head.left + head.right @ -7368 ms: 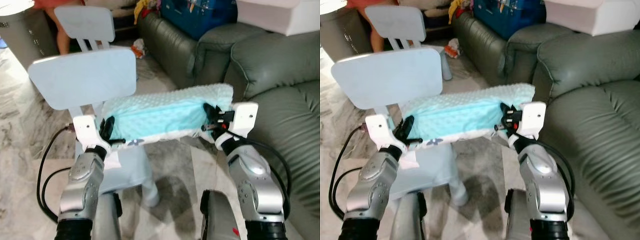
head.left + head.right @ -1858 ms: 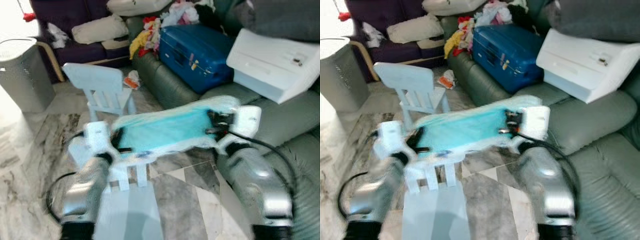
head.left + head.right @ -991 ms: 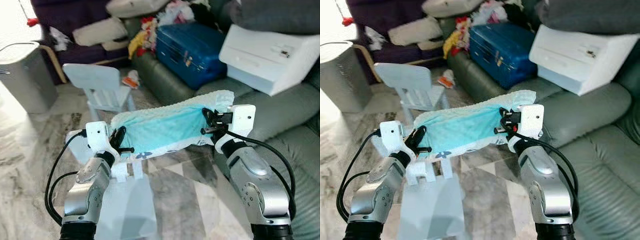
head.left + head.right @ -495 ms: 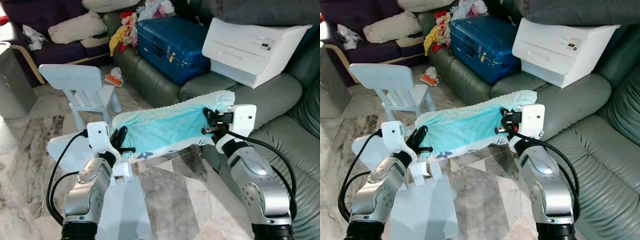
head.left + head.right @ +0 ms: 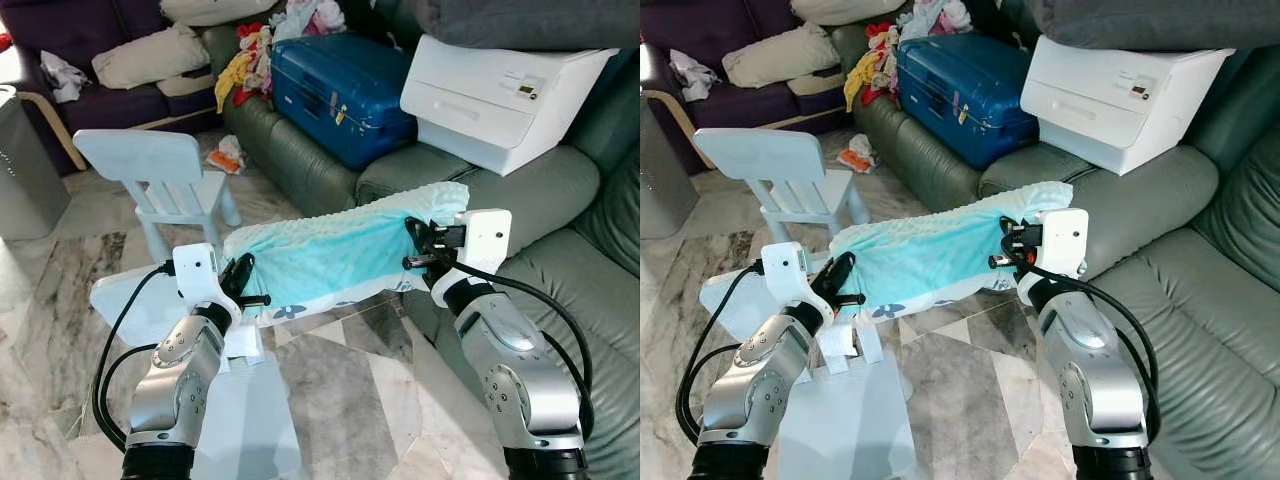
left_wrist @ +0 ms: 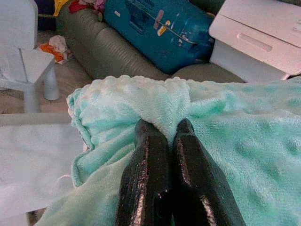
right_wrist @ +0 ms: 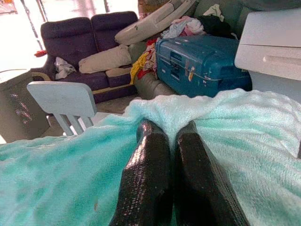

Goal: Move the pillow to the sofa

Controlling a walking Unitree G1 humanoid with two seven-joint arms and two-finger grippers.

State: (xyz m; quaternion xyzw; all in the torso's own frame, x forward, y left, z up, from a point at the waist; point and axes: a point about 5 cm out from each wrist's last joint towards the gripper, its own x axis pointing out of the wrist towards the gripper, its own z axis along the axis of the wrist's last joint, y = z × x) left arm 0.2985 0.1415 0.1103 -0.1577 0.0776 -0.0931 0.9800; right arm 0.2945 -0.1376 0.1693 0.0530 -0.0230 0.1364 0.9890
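Mint-green fleece pillow (image 5: 335, 258) hanging in the air, pinched at either end by left gripper (image 5: 243, 283) and right gripper (image 5: 418, 243), now swinging away from the white child's chair (image 5: 160, 170) toward the grey-green leather sofa (image 5: 560, 260), closing on the drop.

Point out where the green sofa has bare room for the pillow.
Bare: the green sofa's seat cushion right of the right gripper, below the white box. Crowded: the far seats, under that box and the blue suitcase.
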